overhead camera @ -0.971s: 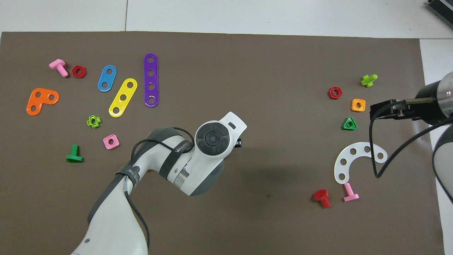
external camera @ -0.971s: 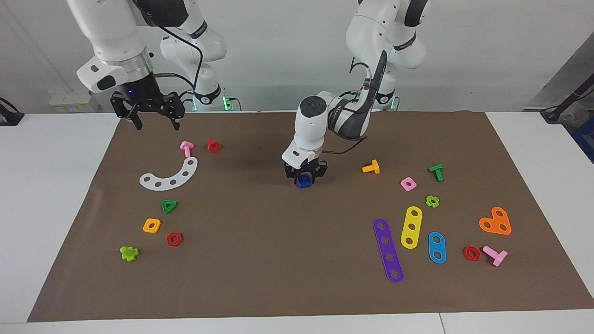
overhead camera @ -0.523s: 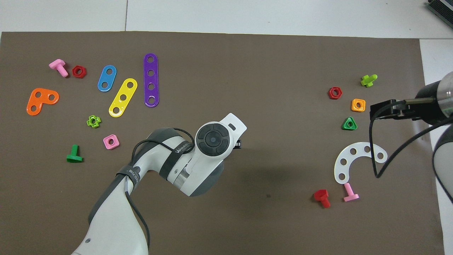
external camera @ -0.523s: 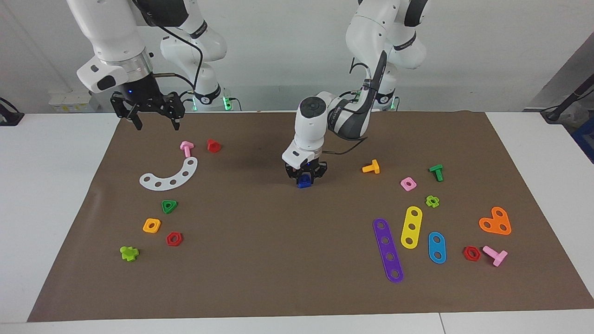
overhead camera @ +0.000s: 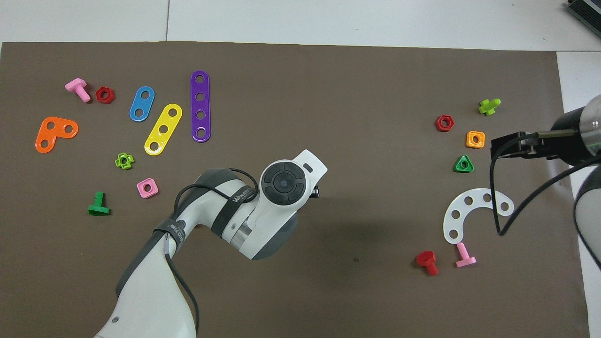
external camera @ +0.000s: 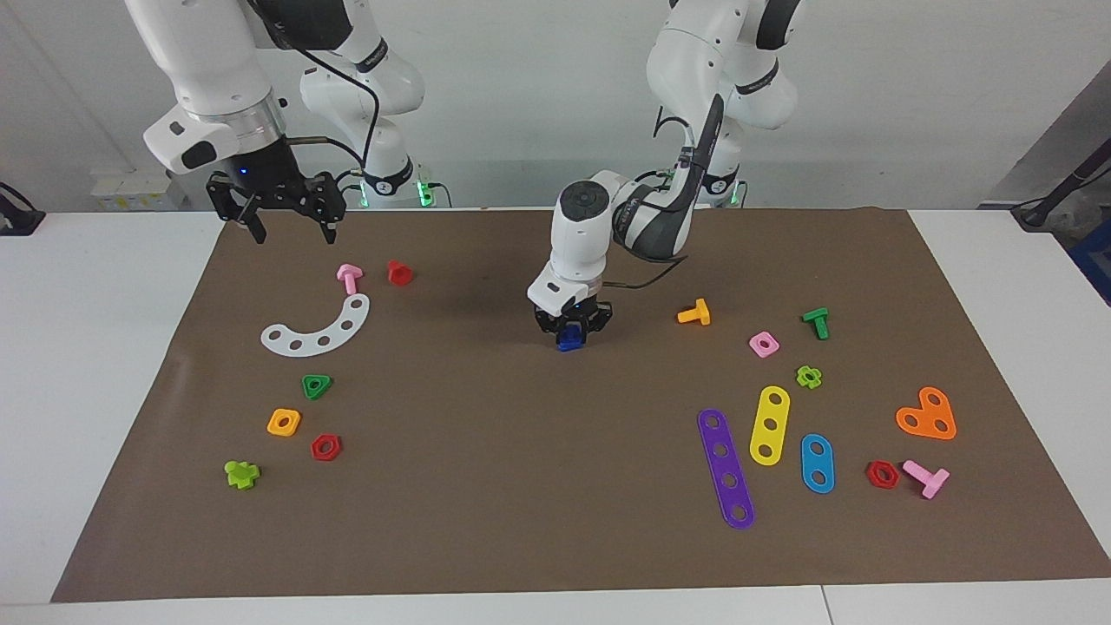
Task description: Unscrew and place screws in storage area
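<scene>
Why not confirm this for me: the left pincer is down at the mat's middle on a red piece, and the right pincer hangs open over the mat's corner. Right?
One thing is wrong: the piece is blue, not red. The facing view shows the left pincer down at the middle of the mat on a blue piece. The right pincer does hang open over the mat's corner.

On the bench, the left tool sits at the mat's centre over a blue piece, with the right tool raised at ten o'clock from it.
</scene>
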Controlling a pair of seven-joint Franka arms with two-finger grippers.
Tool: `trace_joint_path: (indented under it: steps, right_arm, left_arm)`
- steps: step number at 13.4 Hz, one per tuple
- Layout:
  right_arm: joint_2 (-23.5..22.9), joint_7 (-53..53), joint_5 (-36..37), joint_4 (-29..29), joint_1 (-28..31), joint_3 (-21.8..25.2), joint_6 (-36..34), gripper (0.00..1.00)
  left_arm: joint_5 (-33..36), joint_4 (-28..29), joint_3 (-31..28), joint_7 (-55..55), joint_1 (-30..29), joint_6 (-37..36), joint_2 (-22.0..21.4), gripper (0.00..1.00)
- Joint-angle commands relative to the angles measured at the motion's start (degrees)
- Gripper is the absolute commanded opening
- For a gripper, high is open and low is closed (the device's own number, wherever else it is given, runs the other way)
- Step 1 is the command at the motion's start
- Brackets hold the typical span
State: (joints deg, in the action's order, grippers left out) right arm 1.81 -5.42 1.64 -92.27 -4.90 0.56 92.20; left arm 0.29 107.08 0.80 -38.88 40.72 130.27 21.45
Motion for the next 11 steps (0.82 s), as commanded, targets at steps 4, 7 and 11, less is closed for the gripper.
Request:
trace_joint_path:
  steps: [4,7,11]
  right_arm:
    - [1.35,0.94,-0.06,-1.25,0.41,-0.29,-0.36,1.0]
    - [1.35,1.29,-0.06,-1.25,0.33,-0.29,-0.45,1.0]
    - [2.22,1.29,-0.32,-2.99,-0.02,-0.55,-0.1,1.0]
  left_arm:
    - [-2.92,-9.86,-0.71,0.12,-2.82,-14.23,-1.23,0.0]
    - [-3.01,-11.46,-0.62,2.48,-6.25,-18.11,-2.9,0.0]
    - [-5.2,-8.83,-0.71,16.45,-13.71,-22.69,-4.57,0.0]
